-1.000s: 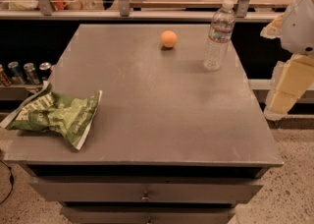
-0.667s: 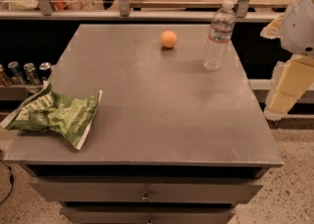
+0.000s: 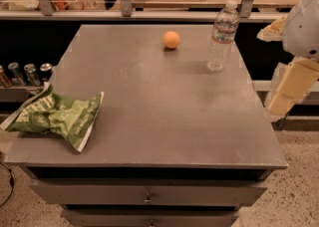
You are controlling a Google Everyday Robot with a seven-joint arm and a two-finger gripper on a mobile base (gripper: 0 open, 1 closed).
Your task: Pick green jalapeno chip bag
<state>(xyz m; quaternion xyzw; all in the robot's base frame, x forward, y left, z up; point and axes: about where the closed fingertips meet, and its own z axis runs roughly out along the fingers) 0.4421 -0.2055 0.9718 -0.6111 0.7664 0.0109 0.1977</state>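
The green jalapeno chip bag (image 3: 56,116) lies crumpled and flat at the table's front left corner, with its left end hanging a little over the edge. My arm is at the right edge of the view, beyond the table's right side. My gripper (image 3: 285,99) hangs there as a cream-coloured part pointing down, far from the bag and holding nothing that I can see.
A clear water bottle (image 3: 222,36) stands upright at the back right of the grey table (image 3: 164,121). An orange ball (image 3: 171,39) sits at the back middle. Several cans (image 3: 25,73) stand on a shelf to the left. A counter with metal posts runs behind.
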